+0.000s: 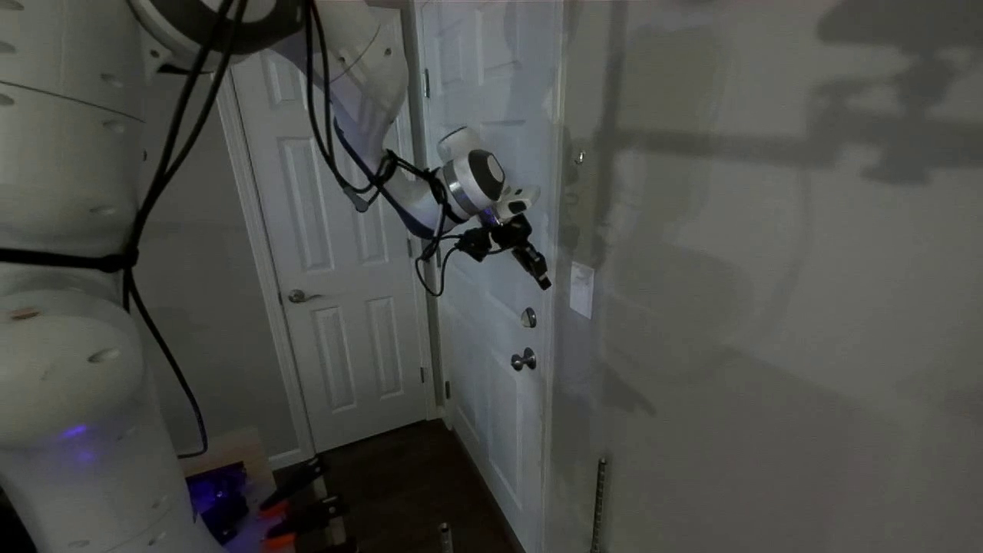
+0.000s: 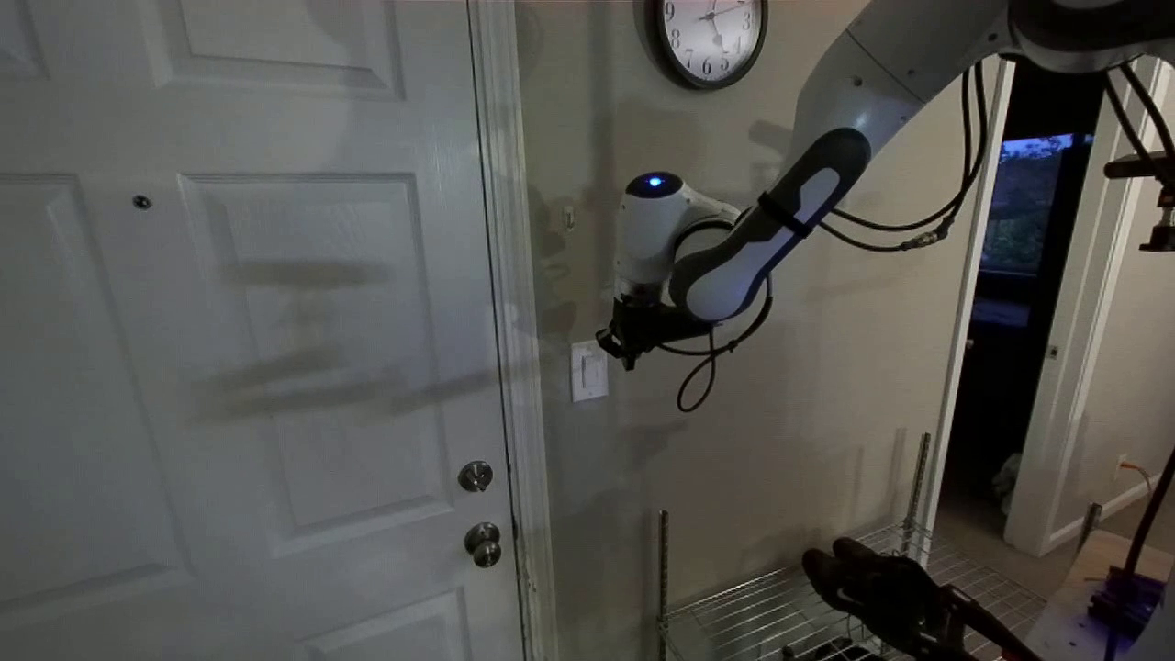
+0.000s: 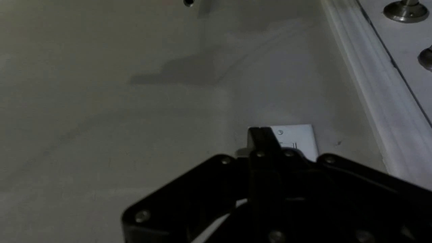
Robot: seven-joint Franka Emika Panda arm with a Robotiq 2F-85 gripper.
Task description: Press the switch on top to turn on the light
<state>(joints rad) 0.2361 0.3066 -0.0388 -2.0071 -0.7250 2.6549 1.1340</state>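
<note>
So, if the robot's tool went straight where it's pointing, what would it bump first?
Probably the wall right by the switch, or maybe the switch's edge: the wrist view leaves depth unclear.

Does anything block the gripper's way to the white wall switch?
Nothing visible does: in an exterior view, a bare gap separates the gripper from the switch, and the round door knob sits lower, outside that gap.

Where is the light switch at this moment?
In both exterior views, the light switch is on the wall, just right of the door frame; in the wrist view, the gripper partly hides it.
</note>
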